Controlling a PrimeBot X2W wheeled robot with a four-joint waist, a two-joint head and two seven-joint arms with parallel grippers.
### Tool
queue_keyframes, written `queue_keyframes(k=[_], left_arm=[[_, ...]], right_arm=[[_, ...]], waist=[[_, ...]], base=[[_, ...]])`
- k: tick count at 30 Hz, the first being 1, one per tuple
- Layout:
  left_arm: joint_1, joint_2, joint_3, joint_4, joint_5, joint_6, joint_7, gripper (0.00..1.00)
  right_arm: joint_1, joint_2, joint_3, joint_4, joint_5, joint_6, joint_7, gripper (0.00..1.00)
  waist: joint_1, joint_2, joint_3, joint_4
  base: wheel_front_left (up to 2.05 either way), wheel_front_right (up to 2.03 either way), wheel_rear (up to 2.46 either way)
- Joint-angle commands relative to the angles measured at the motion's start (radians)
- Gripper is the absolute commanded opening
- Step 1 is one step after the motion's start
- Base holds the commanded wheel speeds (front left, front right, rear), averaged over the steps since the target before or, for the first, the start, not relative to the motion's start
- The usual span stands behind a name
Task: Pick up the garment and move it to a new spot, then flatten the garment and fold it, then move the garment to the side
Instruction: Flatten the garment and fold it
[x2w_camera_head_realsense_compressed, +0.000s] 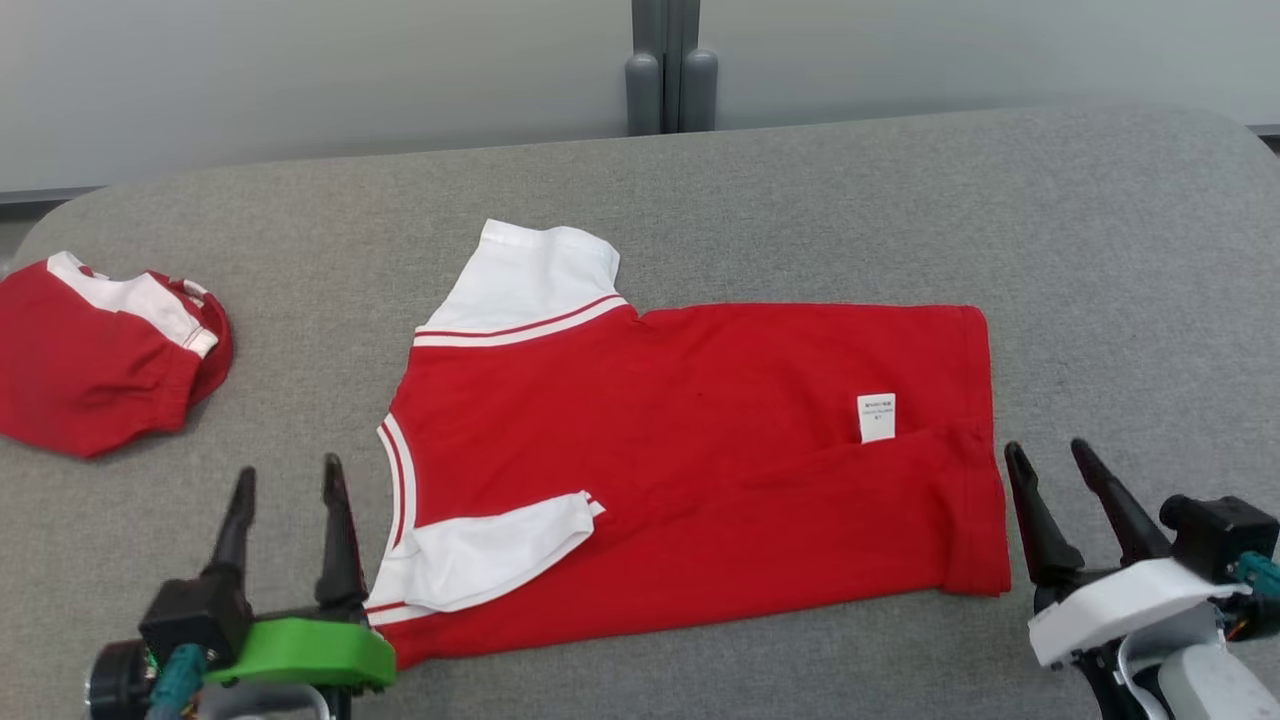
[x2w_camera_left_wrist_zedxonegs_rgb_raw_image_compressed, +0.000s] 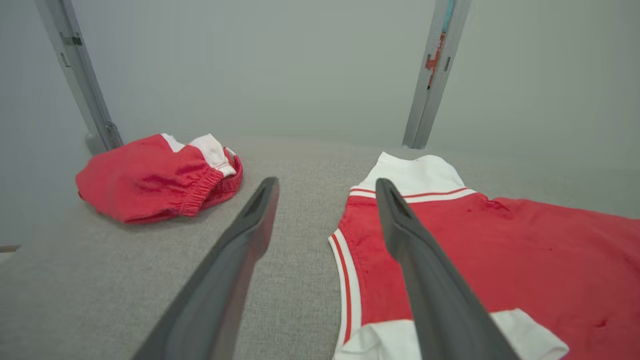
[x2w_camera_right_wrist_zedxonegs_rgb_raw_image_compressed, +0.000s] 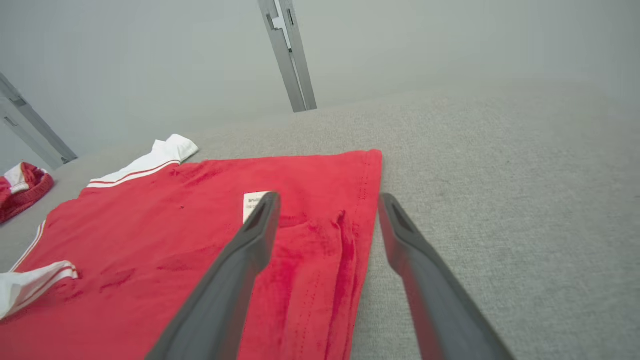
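A red garment (x2w_camera_head_realsense_compressed: 690, 450) with white sleeves lies spread flat across the middle of the grey table (x2w_camera_head_realsense_compressed: 800, 200), collar to the left, hem to the right, a small white label on it. My left gripper (x2w_camera_head_realsense_compressed: 288, 482) stands open just left of the collar, nothing between its fingers. In the left wrist view the garment (x2w_camera_left_wrist_zedxonegs_rgb_raw_image_compressed: 500, 260) lies under and beyond the right finger of the left gripper (x2w_camera_left_wrist_zedxonegs_rgb_raw_image_compressed: 326, 187). My right gripper (x2w_camera_head_realsense_compressed: 1047, 455) is open just right of the hem, holding nothing. The right wrist view has the right gripper (x2w_camera_right_wrist_zedxonegs_rgb_raw_image_compressed: 327, 202) straddling the hem of the garment (x2w_camera_right_wrist_zedxonegs_rgb_raw_image_compressed: 200, 240).
A second red and white piece of clothing (x2w_camera_head_realsense_compressed: 95, 350) lies bunched at the table's left edge, also seen as the bunched clothing (x2w_camera_left_wrist_zedxonegs_rgb_raw_image_compressed: 155, 177) in the left wrist view. A grey post (x2w_camera_head_realsense_compressed: 670, 65) stands behind the table against a pale wall. Bare table surface lies right of the hem.
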Motion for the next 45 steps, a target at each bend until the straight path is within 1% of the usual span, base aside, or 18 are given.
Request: queue_keyframes(k=[1,3,6,9,12,15,19,24,27,30,33,35,37,38,42,45], left_arm=[[-0.011,-0.002,0.022,-0.038,0.021,0.005,-0.002,1.0],[-0.011,-0.001,0.043,-0.084,0.062,0.007,-0.003,1.0],[-0.024,-0.013,0.076,-0.13,0.092,-0.006,-0.003,1.0],[-0.035,-0.021,0.104,-0.158,0.108,-0.029,-0.002,1.0],[-0.027,-0.026,0.126,-0.161,0.119,-0.063,-0.002,1.0],[-0.012,-0.029,0.152,-0.145,0.126,-0.1,-0.002,1.0],[-0.002,-0.036,0.185,-0.109,0.131,-0.133,-0.002,1.0],[-0.012,-0.045,0.209,-0.071,0.145,-0.155,-0.002,1.0],[-0.057,-0.044,0.211,-0.043,0.155,-0.168,-0.002,1.0],[-0.141,-0.022,0.188,-0.018,0.173,-0.181,-0.002,1.0],[-0.278,0.024,0.144,0.042,0.18,-0.196,-0.002,1.0],[-0.394,0.068,0.095,0.101,0.189,-0.201,0.004,1.0],[-0.507,0.092,0.05,0.16,0.16,-0.205,0.035,1.0],[-0.569,0.118,0.006,0.19,0.148,-0.205,0.058,1.0],[-0.764,0.183,-0.129,0.298,0.055,-0.203,0.141,1.0],[-0.864,0.226,-0.218,0.38,-0.008,-0.203,0.21,1.0]], right_arm=[[-0.012,0.015,-0.02,-0.036,-0.023,-0.001,-0.009,1.0],[-0.016,0.038,-0.059,-0.094,-0.055,-0.001,-0.01,1.0],[-0.004,0.078,-0.113,-0.181,-0.108,-0.001,-0.01,1.0],[0.021,0.116,-0.145,-0.241,-0.151,-0.001,-0.01,1.0],[0.037,0.142,-0.152,-0.266,-0.184,-0.001,-0.011,1.0],[0.059,0.166,-0.151,-0.265,-0.206,-0.001,-0.011,1.0],[0.074,0.179,-0.133,-0.225,-0.224,-0.001,-0.011,1.0],[0.073,0.183,-0.117,-0.193,-0.241,-0.001,-0.011,1.0],[0.028,0.175,-0.107,-0.191,-0.242,-0.001,-0.011,1.0],[-0.036,0.144,-0.105,-0.173,-0.239,-0.001,-0.011,1.0],[-0.147,0.092,-0.078,-0.125,-0.233,-0.001,-0.011,1.0],[-0.226,0.051,-0.052,-0.072,-0.227,-0.001,-0.009,1.0],[-0.312,0.024,-0.031,-0.018,-0.207,-0.001,0.002,1.0],[-0.354,0.01,-0.022,0.019,-0.194,-0.001,0.024,1.0],[-0.486,-0.015,0.01,0.12,-0.146,-0.001,0.066,1.0],[-0.556,-0.031,0.06,0.173,-0.118,-0.001,0.077,1.0]], waist=[[0.0,0.0,0.001,-0.003],[0.0,0.0,0.002,-0.006],[0.0,0.0,0.006,-0.005],[0.0,0.0,0.009,-0.003],[0.0,0.0,0.008,-0.003],[0.0,0.0,0.01,0.0],[0.0,0.0,0.013,0.004],[0.0,0.0,0.023,0.007],[0.0,0.0,0.049,-0.004],[0.0,0.0,0.083,-0.017],[0.0,0.0,0.131,-0.037],[0.0,0.0,0.167,-0.051],[0.0,0.0,0.202,-0.069],[0.0,0.0,0.223,-0.079],[0.0,0.0,0.285,-0.113],[0.0,0.0,0.324,-0.141]], base=[[0.0,0.0,0.0],[0.0,0.0,0.0],[0.0,0.0,0.0],[0.0,0.0,0.0],[0.0,0.0,0.0],[0.0,0.0,0.0],[0.0,0.0,0.0],[0.0,0.0,0.0],[0.0,0.0,0.0],[0.0,0.0,0.0],[0.0,0.0,0.0],[0.0,0.0,0.0],[0.0,0.0,0.0],[0.0,0.0,0.0],[0.0,0.0,0.0],[0.0,0.0,0.0]])
